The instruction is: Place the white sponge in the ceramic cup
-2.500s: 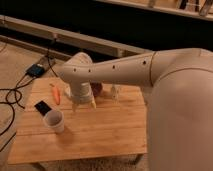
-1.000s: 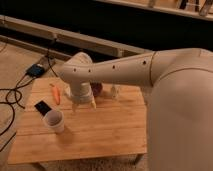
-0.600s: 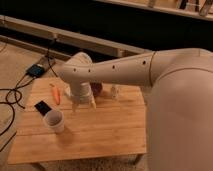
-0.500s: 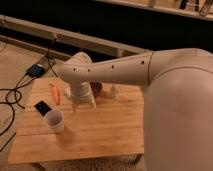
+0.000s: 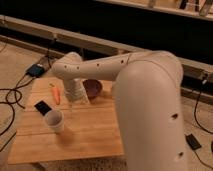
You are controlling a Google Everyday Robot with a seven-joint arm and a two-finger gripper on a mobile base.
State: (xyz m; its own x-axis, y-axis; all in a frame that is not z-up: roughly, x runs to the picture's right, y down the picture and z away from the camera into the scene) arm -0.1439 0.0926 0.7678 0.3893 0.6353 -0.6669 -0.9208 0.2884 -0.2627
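**Wooden counter carrying a cup, a carrot and a bowl under the bent arm**

Pale wooden planks are making up the counter (image 5: 95,131), which is sitting on a beige floor in front of a long dark wall. The robot's bulky white arm (image 5: 150,105) is filling the right side of the view, reaching left across the far half of the counter and bending down at the elbow. The tool (image 5: 79,99) is hanging at the arm's lower end, well above the wood, between the carrot (image 5: 56,94) and the dark maroon bowl (image 5: 92,88). It is partly open and not gripping anything. The white sponge is not showing apart from the pale tool. The ceramic cup (image 5: 54,120) is standing upright near the counter's left front, apart from the tool and nearer the camera. A flat black object (image 5: 43,106) is lying just behind the cup, close to the carrot. Black cables (image 5: 11,95) are trailing over the floor on the left.
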